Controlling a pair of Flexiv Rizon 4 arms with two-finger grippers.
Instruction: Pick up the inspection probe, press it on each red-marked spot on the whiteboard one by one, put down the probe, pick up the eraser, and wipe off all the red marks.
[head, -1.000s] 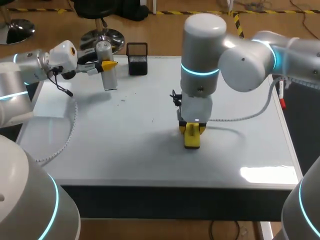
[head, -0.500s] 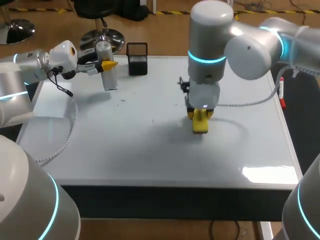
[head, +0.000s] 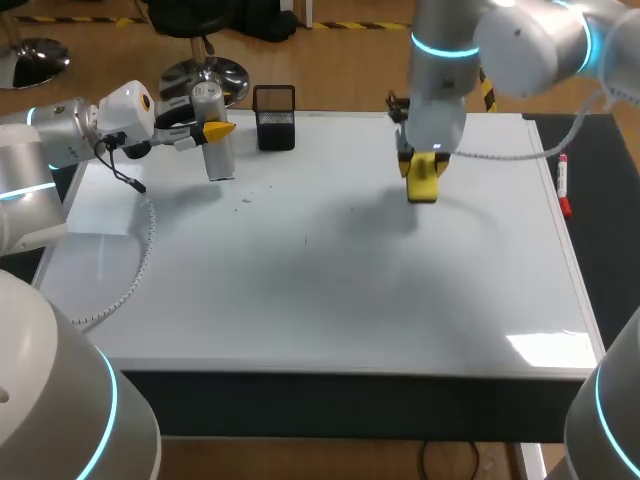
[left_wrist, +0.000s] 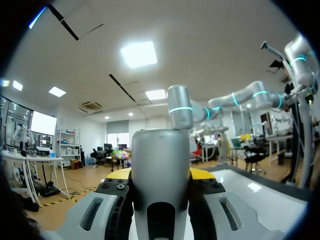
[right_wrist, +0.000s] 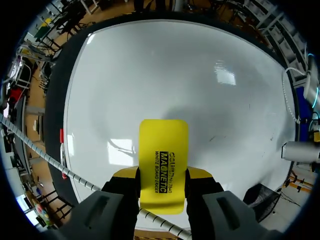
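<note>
Whiteboard (head: 320, 310) covers most of the bench (head: 330, 400), from the dark front edge at 6 o'clock to the rear edge at 12 o'clock. All directions below are taken from the board centre in the head view.

1. Board surface: a few small dark specks (head: 245, 200) lie between the centre and 10 o'clock. The exact count cannot be told.
2. One white sheet (head: 95, 205) lies at 9 o'clock, just beside the board's left edge.
3. One marker pen (head: 564, 190) with a red end lies at 2 o'clock, off the board's right edge, on a black mat (head: 610, 230).
4. Right arm: it enters from the right corner. The right gripper (head: 424, 178) points down at 1 o'clock. Both yellow tips clamp one yellow eraser (head: 423, 190) by its two long sides. In the right wrist view the eraser projects ahead of the fingers, over the board. A shadow lies on the board beside it. Contact with the board cannot be confirmed.
5. Left arm: it enters from the left. The left gripper (head: 212, 130) is at 10 o'clock, over the board's rear left corner. It is clenched on one silver cylindrical inspection probe (head: 220, 160), which stands upright. In the left wrist view a yellow tip sits at each side of the probe.
6. One black mesh holder (head: 274, 118) stands at 11 o'clock on the rear edge, just beside the probe.
</note>
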